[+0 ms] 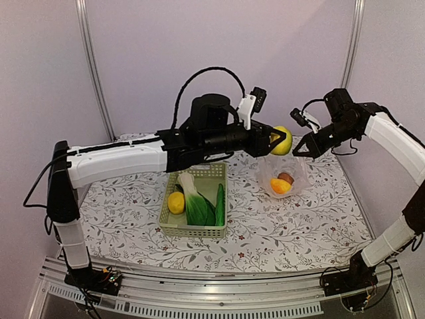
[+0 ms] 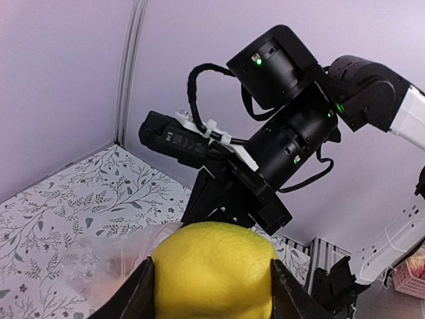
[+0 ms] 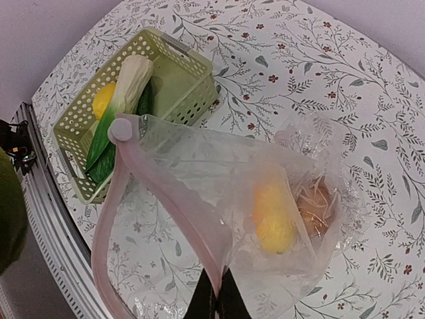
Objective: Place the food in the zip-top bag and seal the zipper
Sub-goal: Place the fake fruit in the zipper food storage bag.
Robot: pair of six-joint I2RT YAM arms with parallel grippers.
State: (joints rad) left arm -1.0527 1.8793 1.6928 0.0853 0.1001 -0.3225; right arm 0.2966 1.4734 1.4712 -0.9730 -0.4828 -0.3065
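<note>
Top view: the left end effector (image 1: 273, 139), clamped on a yellow lemon (image 1: 284, 141), hangs just above the zip-top bag (image 1: 282, 176). Left wrist view: the grip looks centred. Right wrist view: the right end effector (image 3: 216, 300), closed on the zipper (image 3: 156, 189), holds the mouth open (wide enough, seemingly). The lemon should be lowered centrally before release.

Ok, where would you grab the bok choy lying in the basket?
On the bok choy, probably the white stem, from straight above, jaws across it: it lies exposed along the basket, while the lemon and cucumber flank the leaves.
</note>
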